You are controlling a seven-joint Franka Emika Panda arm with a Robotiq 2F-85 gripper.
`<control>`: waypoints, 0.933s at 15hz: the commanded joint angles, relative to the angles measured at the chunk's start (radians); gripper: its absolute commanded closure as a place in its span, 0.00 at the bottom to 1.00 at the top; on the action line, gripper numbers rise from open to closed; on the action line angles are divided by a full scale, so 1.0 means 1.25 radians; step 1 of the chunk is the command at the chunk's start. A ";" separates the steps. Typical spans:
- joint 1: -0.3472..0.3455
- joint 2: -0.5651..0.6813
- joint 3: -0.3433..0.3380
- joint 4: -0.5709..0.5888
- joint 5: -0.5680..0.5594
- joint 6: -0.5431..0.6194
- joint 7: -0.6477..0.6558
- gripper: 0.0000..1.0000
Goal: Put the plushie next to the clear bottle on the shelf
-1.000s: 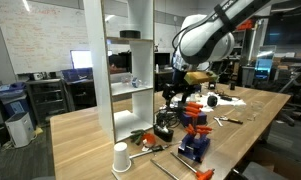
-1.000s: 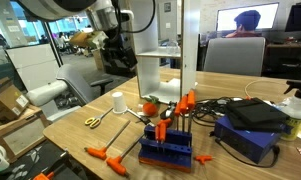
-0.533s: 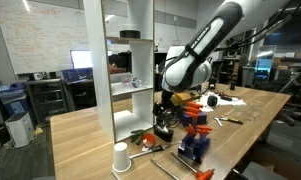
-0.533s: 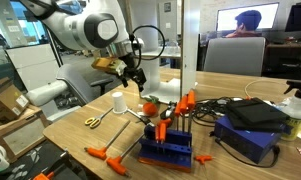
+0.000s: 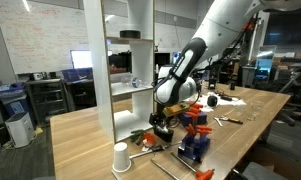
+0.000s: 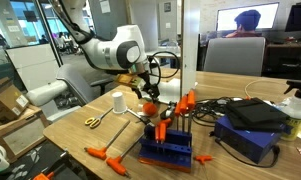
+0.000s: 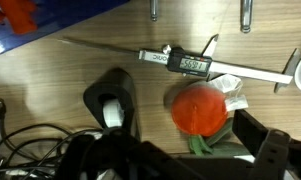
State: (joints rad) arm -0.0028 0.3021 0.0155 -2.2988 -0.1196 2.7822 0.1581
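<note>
The plushie [image 7: 198, 107] is orange-red with green leaves and lies on the wooden table; it also shows in both exterior views [image 5: 150, 134] [image 6: 148, 105]. My gripper [image 7: 185, 120] is open and low over it, with one dark finger on each side and gaps between them; both exterior views [image 5: 162, 124] [image 6: 147, 95] show it just above the toy. The clear bottle [image 5: 136, 82] stands on a middle board of the white shelf [image 5: 98, 70], which in an exterior view [image 6: 187, 45] rises right behind the plushie.
A digital caliper [image 7: 190, 62] lies just beyond the plushie. Blue-and-orange plastic pieces [image 5: 195, 138] [image 6: 168, 140] stand close by. A white paper cup [image 5: 121, 157] [image 6: 118, 102] stands near the shelf. Black cables [image 7: 50, 160] lie beside the gripper.
The arm has swung down from high above the table and lowered the open gripper toward the plushie. The plushie has not moved.
</note>
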 commanded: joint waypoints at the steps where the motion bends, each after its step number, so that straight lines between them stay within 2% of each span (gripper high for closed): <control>1: 0.024 0.107 -0.028 0.109 0.008 0.010 -0.004 0.00; 8: 0.034 0.234 -0.028 0.243 0.029 0.003 -0.013 0.00; 14: 0.028 0.292 -0.007 0.299 0.062 -0.002 -0.020 0.00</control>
State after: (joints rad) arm 0.0279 0.6263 -0.0019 -1.9819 -0.0842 2.7819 0.1564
